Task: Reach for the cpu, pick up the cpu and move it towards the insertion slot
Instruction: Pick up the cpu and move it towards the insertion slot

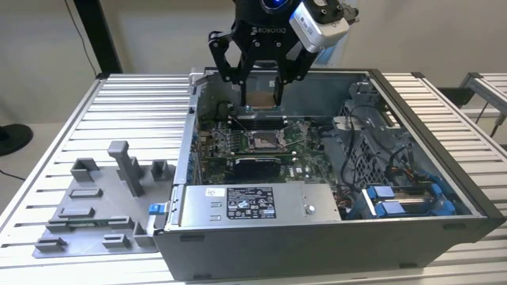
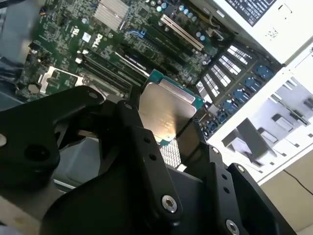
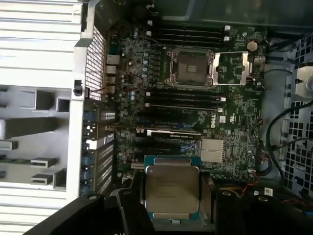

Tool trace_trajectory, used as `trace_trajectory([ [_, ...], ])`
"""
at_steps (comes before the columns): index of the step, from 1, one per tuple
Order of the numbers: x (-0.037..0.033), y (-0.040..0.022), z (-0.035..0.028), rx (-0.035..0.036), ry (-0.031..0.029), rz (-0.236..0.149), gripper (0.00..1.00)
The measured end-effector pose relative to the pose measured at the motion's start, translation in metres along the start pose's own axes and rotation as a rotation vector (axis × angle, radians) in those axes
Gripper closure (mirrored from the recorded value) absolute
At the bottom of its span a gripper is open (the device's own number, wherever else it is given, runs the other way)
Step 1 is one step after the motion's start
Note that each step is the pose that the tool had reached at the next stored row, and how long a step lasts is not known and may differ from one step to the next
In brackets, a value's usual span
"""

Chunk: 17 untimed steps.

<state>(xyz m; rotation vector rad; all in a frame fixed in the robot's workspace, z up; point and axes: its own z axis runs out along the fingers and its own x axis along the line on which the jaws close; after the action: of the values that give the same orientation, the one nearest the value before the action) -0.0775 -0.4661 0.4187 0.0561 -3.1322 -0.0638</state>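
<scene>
From where the exterior view looks, the gripper [image 1: 260, 98] hangs over the back of the open case [image 1: 317, 243], its black fingers closed on the cpu [image 1: 259, 98], which shows as a small pale square pinched between them, clear of the board. The slot [image 1: 264, 140] sits lower down and nearer the camera, its metal frame standing open around a dark centre. The case rests on the slatted bench [image 1: 135, 113], with a grey fixture [image 1: 99, 208] right beside it at the exterior view's left.

In the second wrist view the cpu [image 2: 168, 108] fills the gap between the fingers [image 2: 146, 147], silvery top showing, green edge around it. It is held by two opposite edges, level with the board [image 2: 73, 29] underneath rather than tipped.

In the first wrist view the cpu [image 3: 171, 191] is close under the camera and the slot [image 3: 191, 68] lies well apart from it across the board, past the rows of long black connectors [image 3: 183, 100].

I'd judge the chip light and perfectly stiff, but the smooth metal lid looks slippery and the underside is surely delicate. The edges are the place to grip it, as here, firmly enough not to slide but without twisting it.
</scene>
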Motion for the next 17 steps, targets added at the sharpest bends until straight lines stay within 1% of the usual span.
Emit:
trace_trajectory([
  [4, -0.0001, 0.0001, 0.0000, -0.0001, -0.0001, 0.000, 1.00],
  [5, -0.0002, 0.0013, 0.0001, 0.0000, -0.0001, 0.000, 1.00],
  [10, -0.0005, 0.0124, 0.0008, -0.0001, -0.0002, 0.003, 1.00],
  [17, -0.0013, 0.0322, 0.0031, -0.0001, -0.0003, 0.005, 1.00],
])
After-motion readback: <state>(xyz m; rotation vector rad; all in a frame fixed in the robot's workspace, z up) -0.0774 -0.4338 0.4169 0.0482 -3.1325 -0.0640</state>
